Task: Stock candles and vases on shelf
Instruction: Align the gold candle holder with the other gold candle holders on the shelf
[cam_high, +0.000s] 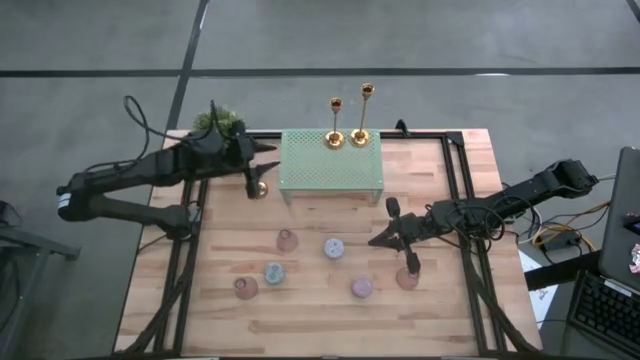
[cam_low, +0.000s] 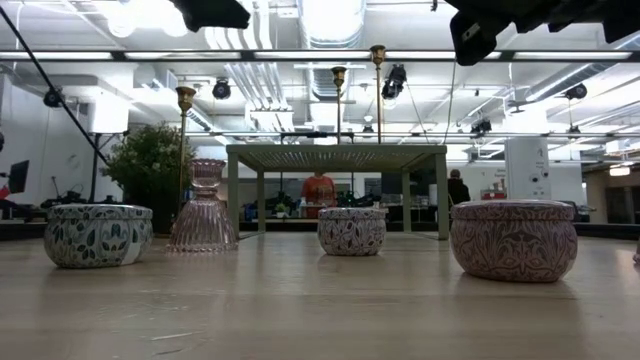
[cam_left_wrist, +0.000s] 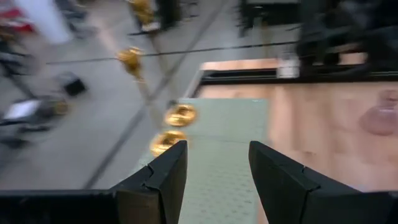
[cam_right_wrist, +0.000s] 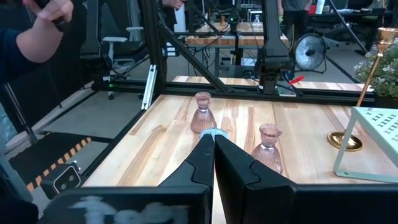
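The mint-green shelf (cam_high: 330, 168) stands at the table's far middle. Three candles (cam_high: 333, 247) (cam_high: 273, 273) (cam_high: 362, 288) and three pink vases (cam_high: 287, 240) (cam_high: 245, 288) (cam_high: 407, 278) stand on the table in front of it. My left gripper (cam_left_wrist: 217, 168) is open and empty. It hovers at the shelf's left end (cam_high: 262, 152) and points at the shelf top (cam_left_wrist: 230, 155). My right gripper (cam_right_wrist: 214, 146) is shut and empty. It is above the table (cam_high: 378, 239), right of the candles, and points left. A candle top (cam_right_wrist: 214, 132) shows just past its fingertips.
Two gold candlesticks (cam_high: 336, 138) (cam_high: 360, 134) stand on the shelf's far edge, and a third (cam_high: 259, 188) stands on the table by the shelf's left end. A leafy potted plant (cam_high: 220, 122) is at the far left corner. A black frame rail (cam_high: 455, 170) runs along the table's right side.
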